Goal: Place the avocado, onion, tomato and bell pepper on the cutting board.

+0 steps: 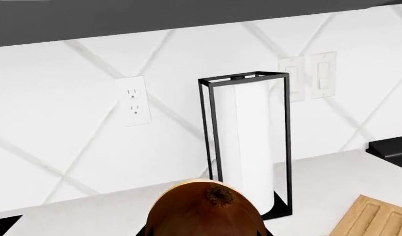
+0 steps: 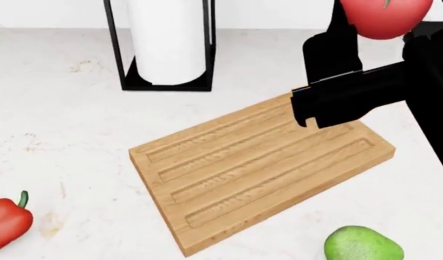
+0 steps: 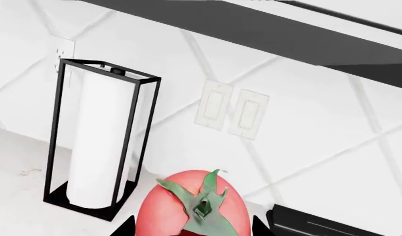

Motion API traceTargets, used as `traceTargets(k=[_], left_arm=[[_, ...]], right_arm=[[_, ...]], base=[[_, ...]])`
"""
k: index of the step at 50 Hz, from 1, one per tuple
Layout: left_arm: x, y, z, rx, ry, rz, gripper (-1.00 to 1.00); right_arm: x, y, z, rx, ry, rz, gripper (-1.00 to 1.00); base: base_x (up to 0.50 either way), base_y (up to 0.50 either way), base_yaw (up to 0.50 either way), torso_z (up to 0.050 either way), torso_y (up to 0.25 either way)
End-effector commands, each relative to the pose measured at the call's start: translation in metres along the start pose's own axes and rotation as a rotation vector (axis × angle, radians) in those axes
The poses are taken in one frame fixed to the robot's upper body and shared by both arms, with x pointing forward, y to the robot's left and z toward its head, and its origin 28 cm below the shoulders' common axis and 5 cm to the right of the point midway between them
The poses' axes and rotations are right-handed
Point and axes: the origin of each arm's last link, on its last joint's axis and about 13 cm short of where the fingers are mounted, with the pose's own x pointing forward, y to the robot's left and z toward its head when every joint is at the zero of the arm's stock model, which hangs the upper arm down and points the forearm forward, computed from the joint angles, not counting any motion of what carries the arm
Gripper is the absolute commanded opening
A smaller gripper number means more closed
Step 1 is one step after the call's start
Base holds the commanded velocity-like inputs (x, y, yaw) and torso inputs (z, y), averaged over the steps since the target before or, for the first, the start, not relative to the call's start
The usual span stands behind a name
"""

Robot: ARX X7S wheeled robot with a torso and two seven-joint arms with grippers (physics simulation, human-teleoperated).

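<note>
The light-brown grooved cutting board [image 2: 265,162] lies bare on the white counter; one corner of it shows in the left wrist view [image 1: 375,219]. My left gripper [image 1: 205,231] is shut on the golden-brown onion [image 1: 201,209], held above the counter; it is out of the head view. My right gripper [image 3: 193,227] is shut on the red tomato [image 3: 187,206], green stem facing the camera. In the head view the tomato [image 2: 386,16] hangs high beyond the board's far right corner. The red bell pepper [image 2: 8,219] lies at the near left. The lime-green avocado [image 2: 362,244] lies at the near right.
A black wire frame with a paper towel roll [image 2: 167,43] stands behind the board against the tiled wall. The wall holds an outlet [image 1: 133,101] and light switches [image 3: 232,110]. A black appliance edge [image 1: 391,150] sits at the counter's right. My right arm [image 2: 351,92] overhangs the board's far corner.
</note>
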Motion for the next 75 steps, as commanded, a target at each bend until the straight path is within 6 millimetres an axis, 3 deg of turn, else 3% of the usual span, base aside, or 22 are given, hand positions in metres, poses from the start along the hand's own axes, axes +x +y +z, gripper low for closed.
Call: traceTargets(k=[1, 11, 21, 29, 38, 54, 75], left_arm=[[0.000, 0.001, 0.000, -0.013, -0.003, 0.010, -1.00], [0.000, 0.002, 0.007, -0.015, -0.015, 0.010, -1.00], [0.002, 0.001, 0.002, -0.018, -0.001, 0.011, -1.00], [0.003, 0.000, 0.002, -0.019, -0.004, 0.003, -1.00], [0.004, 0.002, 0.005, -0.019, -0.006, 0.007, -1.00], [0.004, 0.000, 0.006, -0.016, -0.012, -0.007, -1.00], [0.005, -0.001, 0.008, -0.014, -0.020, -0.009, -1.00]], right_arm=[[0.000, 0.000, 0.000, -0.017, 0.000, -0.004, -1.00], [-0.003, -0.001, -0.001, -0.004, 0.003, -0.007, -1.00], [0.001, 0.002, -0.015, 0.022, 0.018, 0.008, -1.00], [0.008, -0.001, -0.011, 0.008, 0.031, 0.007, -1.00], [0.030, -0.019, -0.011, 0.067, 0.168, 0.072, -1.00], [0.077, -0.033, -0.019, 0.101, 0.355, 0.161, -1.00], [0.115, -0.024, -0.032, 0.044, 0.494, 0.302, -1.00]], base=[[0.39, 0.00, 0.00, 0.000, 0.000], [0.34, 0.00, 0.00, 0.000, 0.001], [0.12, 0.00, 0.00, 0.000, 0.001], [0.00, 0.00, 0.00, 0.000, 0.001], [0.00, 0.00, 0.00, 0.000, 0.000], [0.00, 0.00, 0.00, 0.001, 0.000], [0.00, 0.00, 0.00, 0.000, 0.000]])
